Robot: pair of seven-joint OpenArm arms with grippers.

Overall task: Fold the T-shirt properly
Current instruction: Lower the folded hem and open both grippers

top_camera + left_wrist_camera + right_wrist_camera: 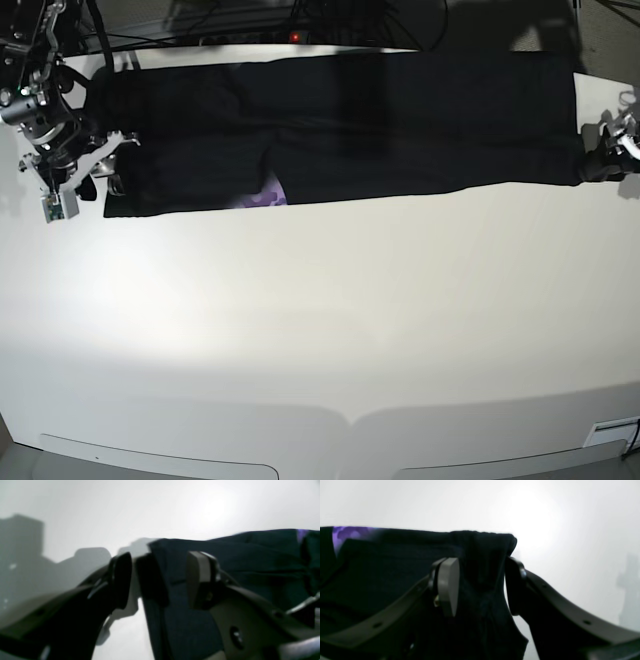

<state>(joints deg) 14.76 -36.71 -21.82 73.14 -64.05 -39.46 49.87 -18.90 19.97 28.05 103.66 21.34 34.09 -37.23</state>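
Base view: one black cloth T-shirt (pixel 340 125), long folded band at 12 o'clock of white table (pixel 320 320).
Hidden: print, bar a purple patch (pixel 268 194).
Left gripper (pixel 160 580): jaws apart, shirt edge between.
Right gripper (pixel 480 587): jaws apart, shirt corner between.

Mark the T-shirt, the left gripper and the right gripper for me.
T-shirt (pixel 400 120): base view, plain black cloth right of middle.
Left gripper (pixel 160 580): left wrist view, gap between its open fingertips.
Right gripper (pixel 481 587): right wrist view, gap between its open fingertips, over the cloth's edge.

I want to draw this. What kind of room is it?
Probably a robot lab or workshop: a big white table, a black T-shirt laid across it, and cables behind.
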